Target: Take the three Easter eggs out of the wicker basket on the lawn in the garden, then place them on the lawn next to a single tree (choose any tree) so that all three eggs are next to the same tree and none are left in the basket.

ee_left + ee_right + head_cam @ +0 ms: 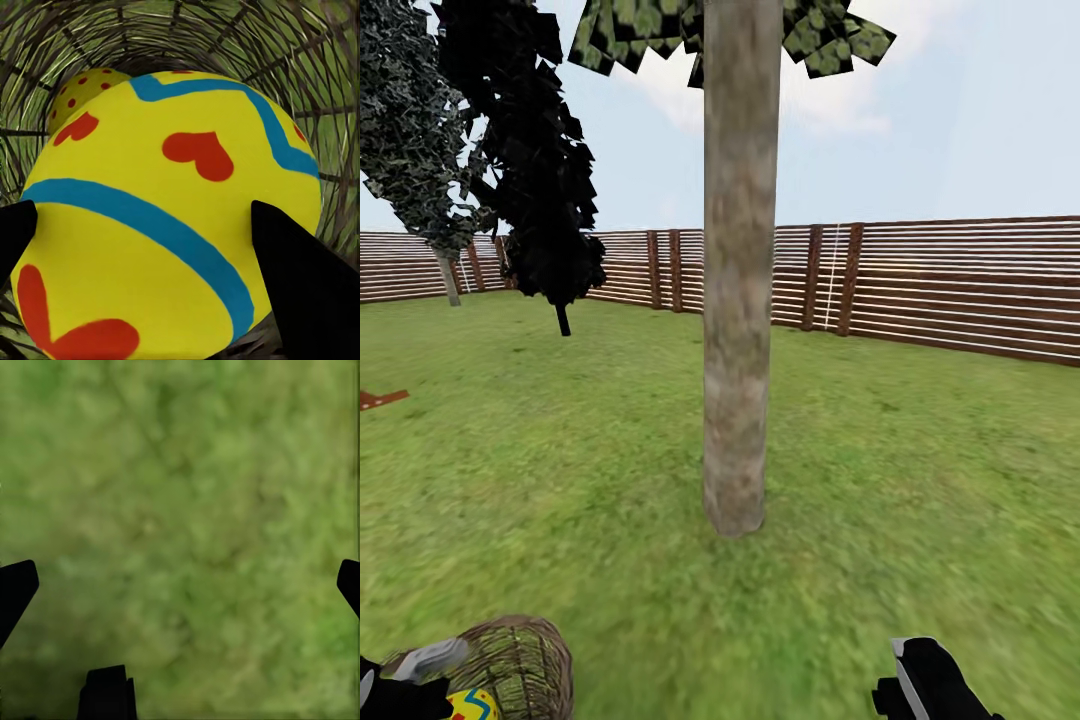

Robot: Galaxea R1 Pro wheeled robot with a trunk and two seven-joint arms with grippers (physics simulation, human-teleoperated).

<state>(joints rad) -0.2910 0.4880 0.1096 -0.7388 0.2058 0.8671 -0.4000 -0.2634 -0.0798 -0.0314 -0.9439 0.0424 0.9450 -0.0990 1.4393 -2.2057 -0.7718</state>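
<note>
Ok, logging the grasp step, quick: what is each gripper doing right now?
Left gripper: inside the wicker basket, fingers either side of an Easter egg; grip cannot be told.
Right gripper: open, empty, over the lawn.

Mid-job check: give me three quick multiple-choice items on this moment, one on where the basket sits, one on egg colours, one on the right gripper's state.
1. In the head view, the basket lies:
A. at lower left, near the left gripper
B. behind the tree
C. by the fence

2. The stripes on the egg at the left gripper are:
A. green
B. blue
C. white

3. The right gripper is:
A. shut on an egg
B. shut on a branch
C. open over lawn

Answers: 1 A, the wicker shows at the head view's lower left corner. 2 B, blue bands cross the yellow shell, with red marks. 3 C, its fingertips stand wide apart with bare grass between.
</note>
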